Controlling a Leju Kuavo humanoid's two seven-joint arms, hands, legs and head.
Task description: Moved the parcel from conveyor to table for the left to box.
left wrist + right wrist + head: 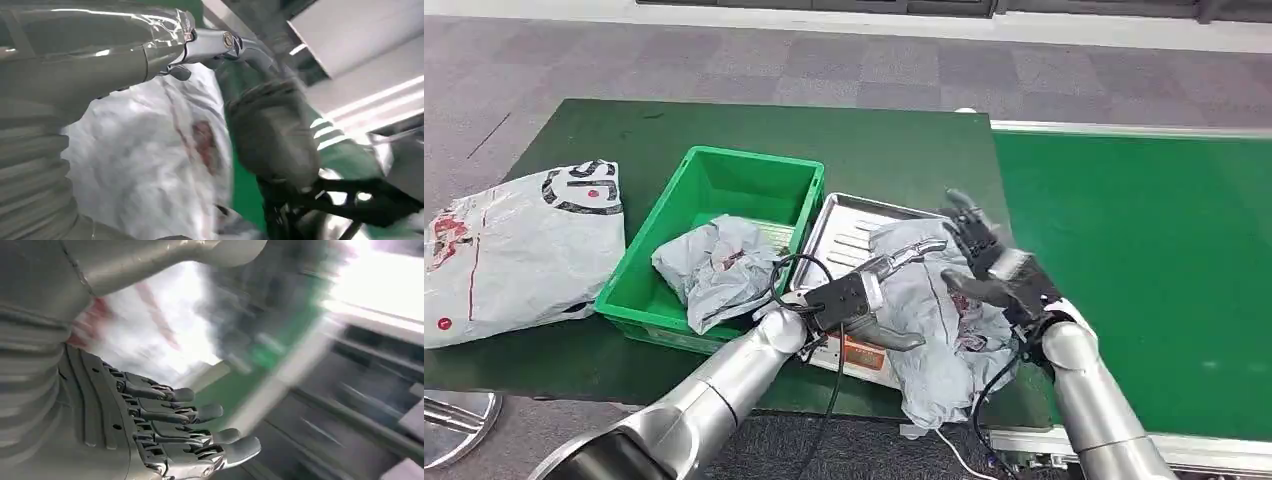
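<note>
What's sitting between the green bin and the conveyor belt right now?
In the head view, a metal tray lies between the green bin and the conveyor belt, with the grey parcel draped over it and both hands at the parcel.

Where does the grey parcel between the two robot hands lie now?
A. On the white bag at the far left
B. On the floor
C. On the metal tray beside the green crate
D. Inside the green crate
C: the head view shows the grey parcel spread over the metal tray, next to the green crate.
</note>
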